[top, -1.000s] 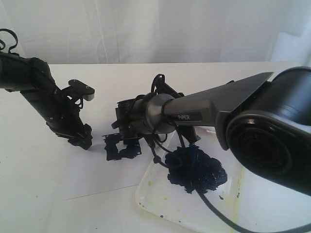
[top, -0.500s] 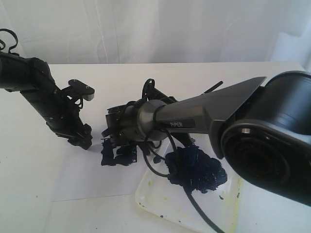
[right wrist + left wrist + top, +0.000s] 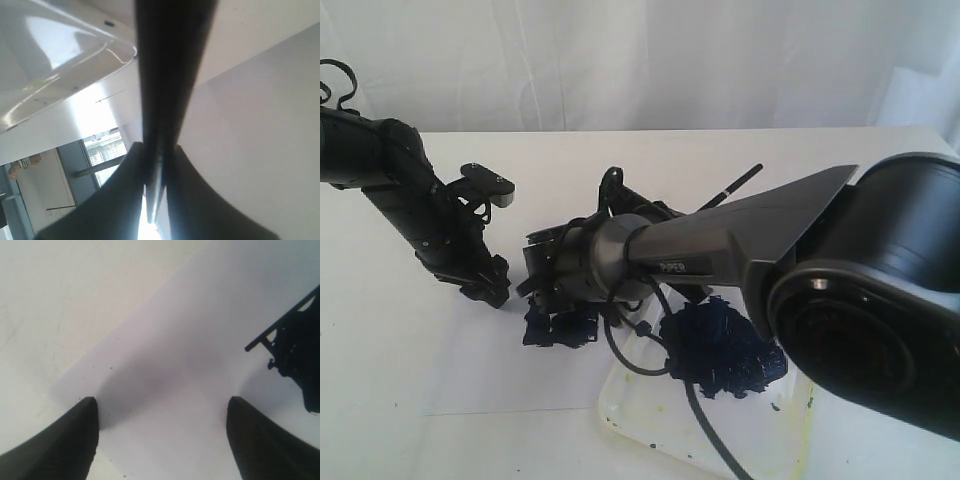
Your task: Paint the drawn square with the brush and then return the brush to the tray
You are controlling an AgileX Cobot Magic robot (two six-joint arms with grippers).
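My right gripper point(image 3: 558, 322) reaches across from the right and is held well above the table. It is shut on the brush point(image 3: 167, 75), a thin black stick running between its fingers. The brush's far end point(image 3: 740, 184) sticks up behind the arm. The drawn square is hidden under this arm, and dark blue paint on the paper shows below it. The clear tray point(image 3: 650, 425) with its large dark paint blob point(image 3: 725, 345) lies at the front right. My left gripper point(image 3: 162, 405) is open, fingertips down on the paper's far left part, also visible as left gripper point(image 3: 486, 288).
The right forearm point(image 3: 720, 235) and a looping black cable point(image 3: 695, 410) cross over the tray. The tray's rim point(image 3: 75, 50) lies close beside the paper's edge. A white curtain closes off the back of the table. The right arm's dark shape point(image 3: 295, 340) sits near the left gripper.
The right gripper has moved left with the brush in it, and the brush's far end now shows above the arm. The left arm has not moved.
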